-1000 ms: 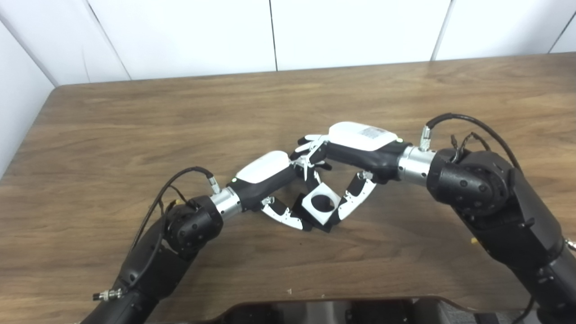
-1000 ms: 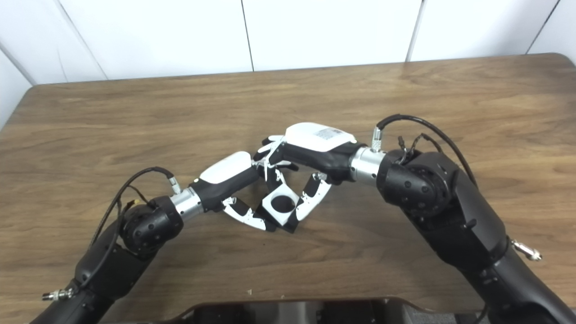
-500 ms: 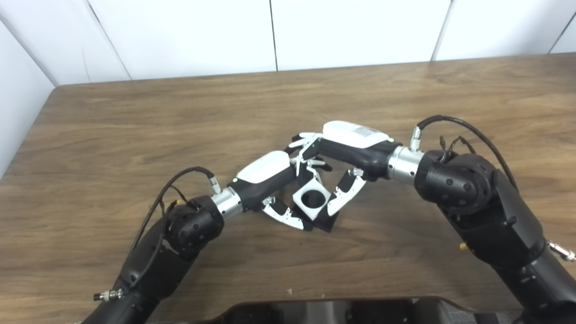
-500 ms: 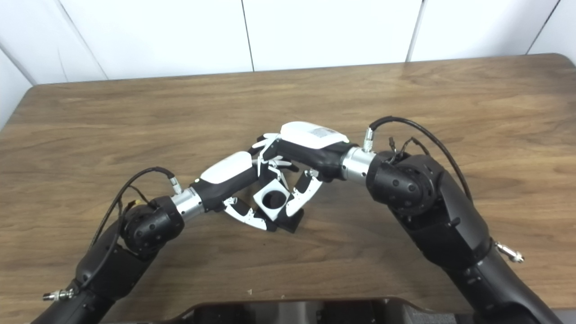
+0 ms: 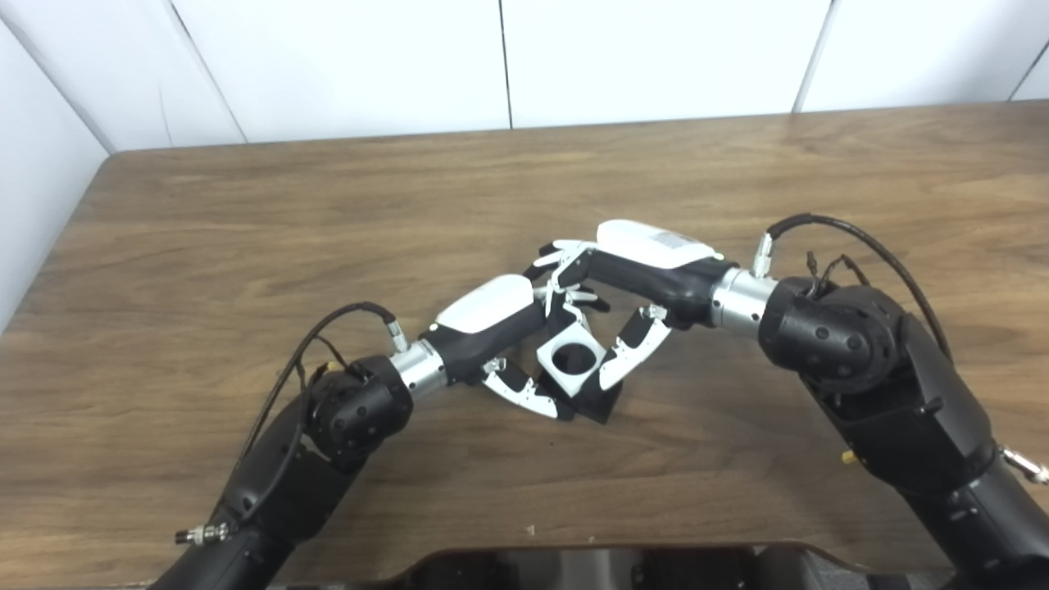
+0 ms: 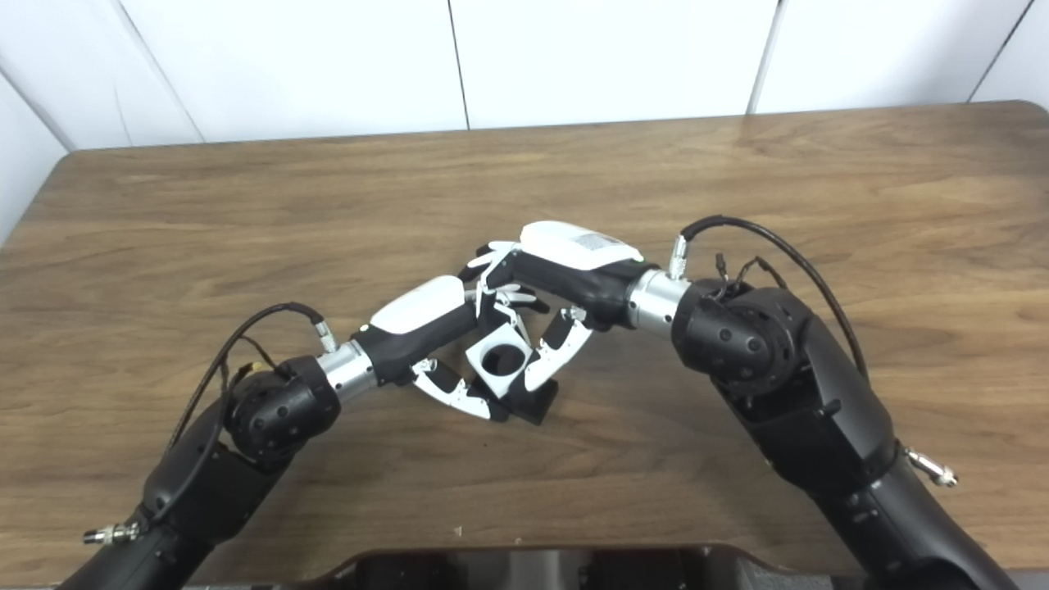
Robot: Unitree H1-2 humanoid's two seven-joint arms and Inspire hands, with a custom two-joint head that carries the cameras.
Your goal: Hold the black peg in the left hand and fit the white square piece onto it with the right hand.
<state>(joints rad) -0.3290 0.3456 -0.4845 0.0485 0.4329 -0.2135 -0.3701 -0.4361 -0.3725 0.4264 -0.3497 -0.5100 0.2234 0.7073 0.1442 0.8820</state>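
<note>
The white square piece, with a round hole through it, is tilted up at the table's middle. My right hand is shut on it, fingers on its far side and thumb on its right edge. Under and just right of it shows the black peg's base; the rest of the peg is hidden behind the white piece. My left hand reaches in from the left and is shut on the peg, its thumb touching the lower left side. The fingers of both hands overlap above the pieces.
The wooden table has its left edge and rounded far-left corner in view, with a white panelled wall behind. My dark body cover lines the bottom edge. Cables loop off both wrists.
My right hand has carried the white piece a little left, towards the left hand, uncovering more of the black base at its lower right. The camera has shifted slightly.
</note>
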